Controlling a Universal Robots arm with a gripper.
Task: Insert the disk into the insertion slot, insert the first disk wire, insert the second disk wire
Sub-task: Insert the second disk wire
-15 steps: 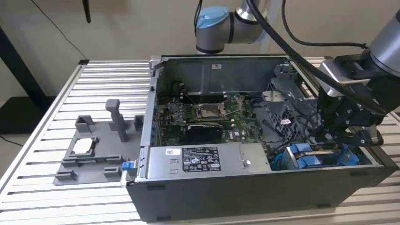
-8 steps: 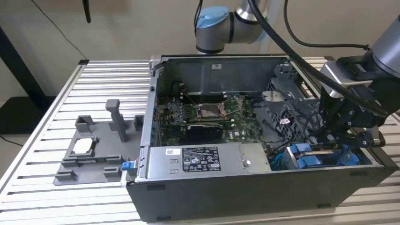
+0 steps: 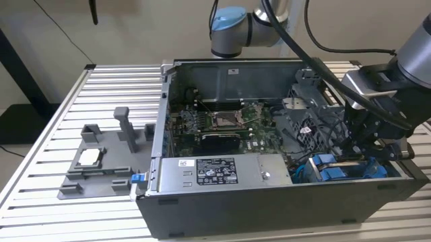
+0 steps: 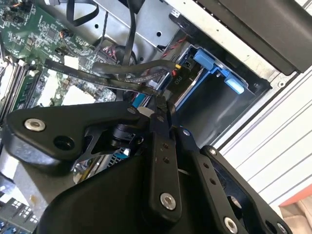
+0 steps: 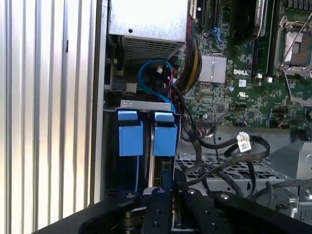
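Blue-framed disk [image 3: 343, 169] sits in the insertion slot [image 5: 146, 104]; I see my gripper [image 4: 158, 105] clenched on a black wire [image 4: 117, 78]

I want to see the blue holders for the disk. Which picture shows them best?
The first wrist view: the blue carrier frames face the camera, side by side in the insertion slot. The exterior view shows them small, beside the arm. The second wrist view shows just a blue corner.

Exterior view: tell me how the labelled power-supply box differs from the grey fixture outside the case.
The power-supply box sits inside the computer case; the grey fixture lies outside on the slatted table. The box is a plain block with a printed label; the fixture has upright posts and no label. Both are grey.
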